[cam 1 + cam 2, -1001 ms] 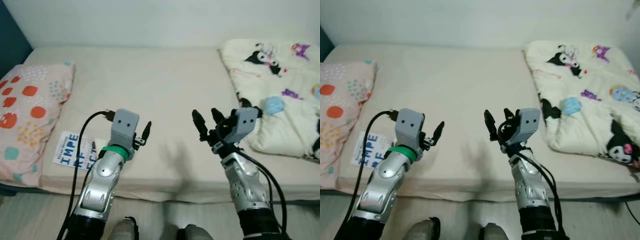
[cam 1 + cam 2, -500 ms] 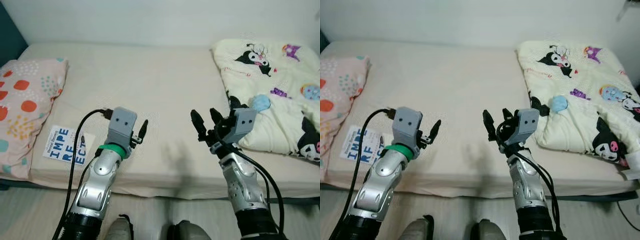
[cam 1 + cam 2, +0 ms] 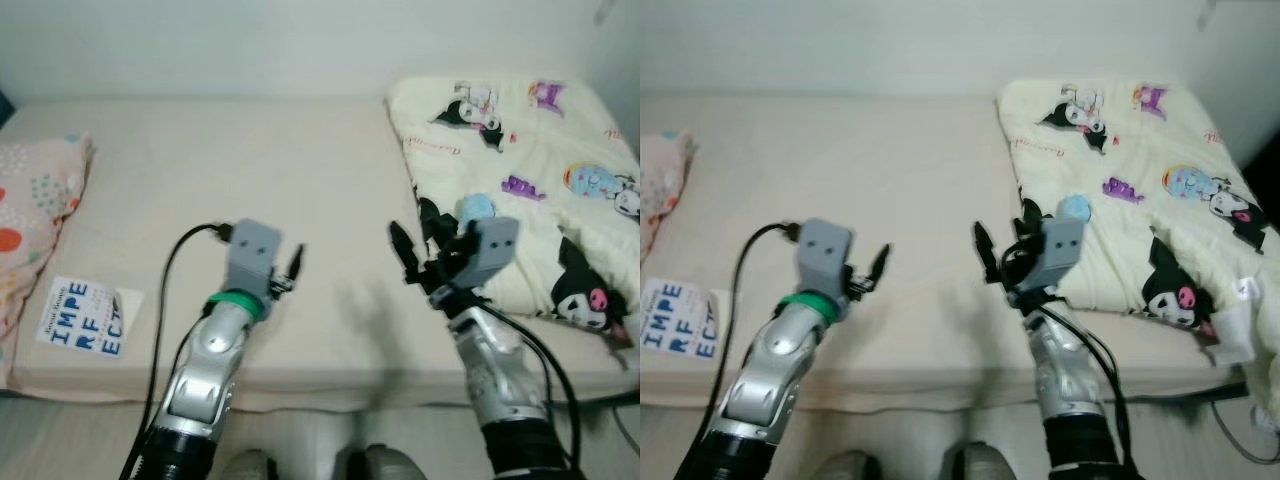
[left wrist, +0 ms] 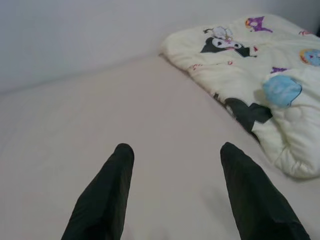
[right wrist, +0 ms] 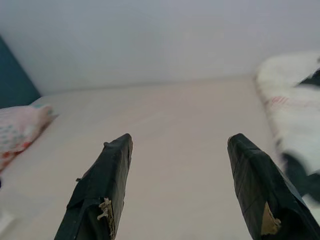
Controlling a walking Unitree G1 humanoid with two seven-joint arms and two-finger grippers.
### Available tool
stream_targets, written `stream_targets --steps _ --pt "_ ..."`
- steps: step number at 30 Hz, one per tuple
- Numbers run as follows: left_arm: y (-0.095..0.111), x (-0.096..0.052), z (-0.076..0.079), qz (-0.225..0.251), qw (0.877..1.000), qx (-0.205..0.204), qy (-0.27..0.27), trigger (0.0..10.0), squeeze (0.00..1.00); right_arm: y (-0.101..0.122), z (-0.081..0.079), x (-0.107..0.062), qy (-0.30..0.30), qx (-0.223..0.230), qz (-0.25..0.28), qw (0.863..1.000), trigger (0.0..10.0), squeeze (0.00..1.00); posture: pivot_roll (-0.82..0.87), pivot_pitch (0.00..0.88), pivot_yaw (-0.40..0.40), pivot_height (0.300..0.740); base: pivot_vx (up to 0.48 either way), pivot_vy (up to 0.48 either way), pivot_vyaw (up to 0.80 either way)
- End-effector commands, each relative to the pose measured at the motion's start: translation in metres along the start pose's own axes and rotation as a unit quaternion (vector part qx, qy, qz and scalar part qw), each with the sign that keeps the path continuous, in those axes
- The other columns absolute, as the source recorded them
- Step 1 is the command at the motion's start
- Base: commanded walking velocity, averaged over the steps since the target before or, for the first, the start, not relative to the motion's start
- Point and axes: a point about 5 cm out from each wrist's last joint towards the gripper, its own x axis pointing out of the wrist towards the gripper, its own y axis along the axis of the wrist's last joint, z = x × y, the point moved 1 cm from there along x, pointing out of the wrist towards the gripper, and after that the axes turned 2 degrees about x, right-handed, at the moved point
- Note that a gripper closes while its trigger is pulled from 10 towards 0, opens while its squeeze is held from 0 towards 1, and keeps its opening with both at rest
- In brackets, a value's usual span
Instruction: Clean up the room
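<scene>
A cream quilt (image 3: 520, 170) printed with black-and-white cartoon characters lies folded on the bed (image 3: 250, 170), taking up the stretch from 12 to 3 o'clock in the head views; its long axis runs from the wall at the far side toward the near edge of the mattress, and its nearest corner hangs slightly over that edge at 4 o'clock. A white book (image 3: 84, 318) with blue block letters lies flat near the front edge at 9 o'clock, its title readable from the robot's side, just beside a pink pillow (image 3: 30, 205) with red and teal dots at 10 o'clock. The left gripper (image 4: 175, 150) hovers over the bare beige sheet at 9 o'clock, fingers spread with nothing between them. The right gripper (image 5: 180, 142) hangs at 3 o'clock, just beside the quilt's near fold, its fingers likewise parted and empty. A plain white wall (image 3: 250, 45) backs the bed, and pale floor (image 3: 890, 440) shows along the bottom edge.
</scene>
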Motion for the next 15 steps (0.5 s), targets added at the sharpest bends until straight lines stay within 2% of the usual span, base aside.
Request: stream_targets --steps 1,8,15 --pt "-0.0089 -0.0029 -0.0056 -0.018 1.000 0.005 0.009 10.0 0.00 -0.0064 -0.0048 -0.0014 0.003 0.009 -0.008 1.000 10.0 0.00 0.02 0.034 0.048 0.740 0.281 -0.315 0.00" --pt "-0.0089 -0.0028 -0.0049 -0.017 1.000 0.001 0.007 10.0 0.00 -0.0062 -0.0041 -0.0014 0.003 0.008 -0.009 1.000 10.0 0.00 0.02 0.033 0.046 0.740 0.232 -0.305 0.00" --pt "-0.0082 -0.0031 -0.0026 -0.015 1.000 -0.014 0.003 10.0 0.00 -0.0062 -0.0033 -0.0012 0.004 0.007 -0.010 1.000 10.0 0.00 0.02 0.031 0.044 0.740 0.000 0.000 0.00"
